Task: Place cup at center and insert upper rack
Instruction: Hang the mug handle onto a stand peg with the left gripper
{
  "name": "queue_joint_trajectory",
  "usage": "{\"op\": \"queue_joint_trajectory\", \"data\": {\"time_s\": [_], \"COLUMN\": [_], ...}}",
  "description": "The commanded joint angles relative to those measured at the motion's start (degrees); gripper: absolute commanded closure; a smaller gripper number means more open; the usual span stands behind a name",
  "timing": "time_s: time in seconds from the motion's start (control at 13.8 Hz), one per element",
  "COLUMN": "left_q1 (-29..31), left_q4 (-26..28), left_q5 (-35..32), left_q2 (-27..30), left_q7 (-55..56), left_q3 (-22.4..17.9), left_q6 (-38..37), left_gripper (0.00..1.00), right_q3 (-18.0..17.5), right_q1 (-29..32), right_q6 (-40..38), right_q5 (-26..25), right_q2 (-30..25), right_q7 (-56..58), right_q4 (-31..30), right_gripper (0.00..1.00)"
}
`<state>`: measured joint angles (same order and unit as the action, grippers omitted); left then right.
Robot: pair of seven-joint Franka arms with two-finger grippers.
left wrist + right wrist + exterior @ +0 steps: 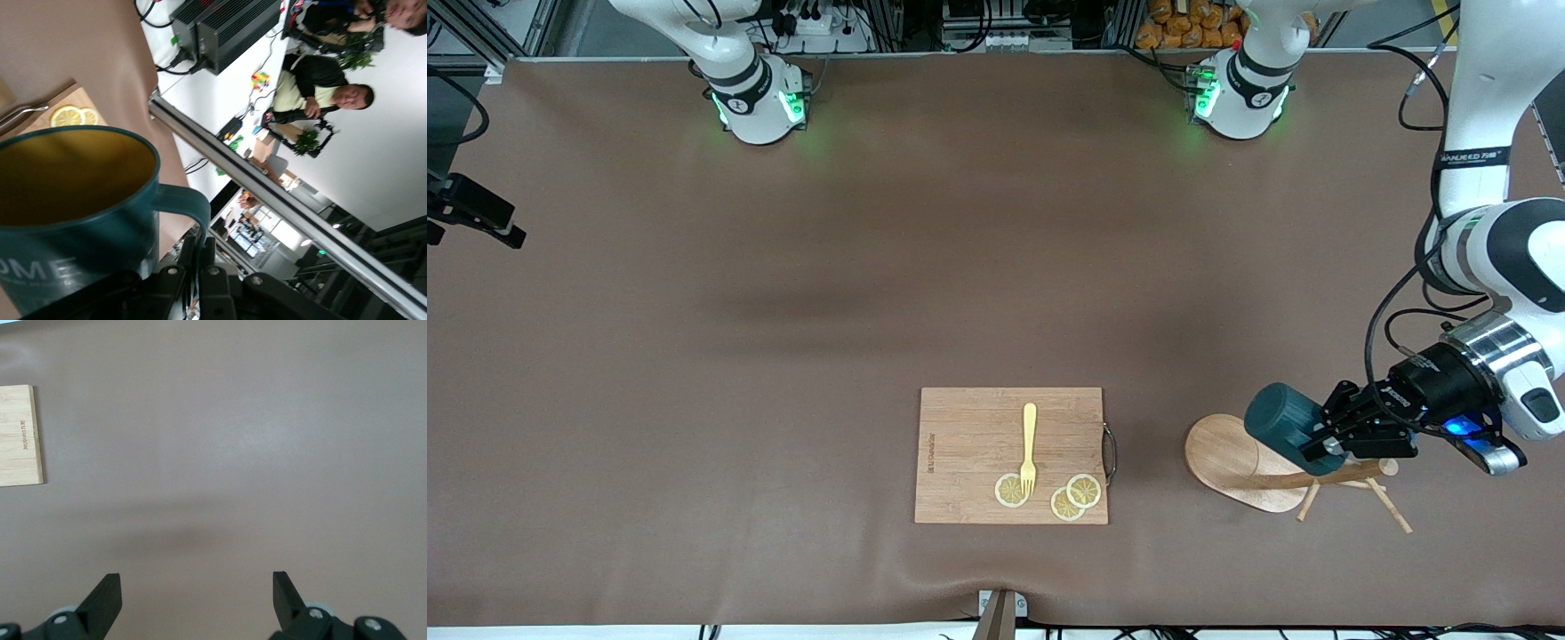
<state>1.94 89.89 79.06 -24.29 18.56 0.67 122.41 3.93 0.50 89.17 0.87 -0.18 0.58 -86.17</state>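
The dark teal cup is held by its handle in my left gripper, which is shut on it. The cup hangs over the oval base of the wooden upper rack near the left arm's end of the table. The rack's pole and thin pegs show under and beside the gripper. In the left wrist view the cup fills the foreground with its yellowish inside showing, and the left gripper pinches the handle. My right gripper is open and empty over bare table; it is partly in the front view, at the far left edge.
A rectangular wooden cutting board lies near the table's front edge at mid-table, with a yellow fork and lemon slices on it. Its corner shows in the right wrist view. Brown cloth covers the table.
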Motion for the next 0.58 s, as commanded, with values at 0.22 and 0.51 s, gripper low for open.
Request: {"op": "queue_joint_trajectory", "data": {"time_s": [0.22,0.51], "left_q1": [0.70,1.14], "left_q4": [1.43,1.34], "left_q5": [4.25,5.40], "left_q2": [-0.93,-1.63], "left_q7": [-6.60,-7.75], "left_q3": [0.74,0.65], "left_q6": [2.75,3.72], "left_gripper": [1.00,1.00], "right_q3": [-0.15,-0.15], "right_q1": [0.29,0.20], "right_q6": [-0.23,-0.67], "right_q5": [-0.08,-0.08], "right_q2": [-0.87,-0.78], "right_q7": [-0.23,-0.23], "right_q4": [-0.75,-0.66], "right_gripper": [0.00,0.00]}}
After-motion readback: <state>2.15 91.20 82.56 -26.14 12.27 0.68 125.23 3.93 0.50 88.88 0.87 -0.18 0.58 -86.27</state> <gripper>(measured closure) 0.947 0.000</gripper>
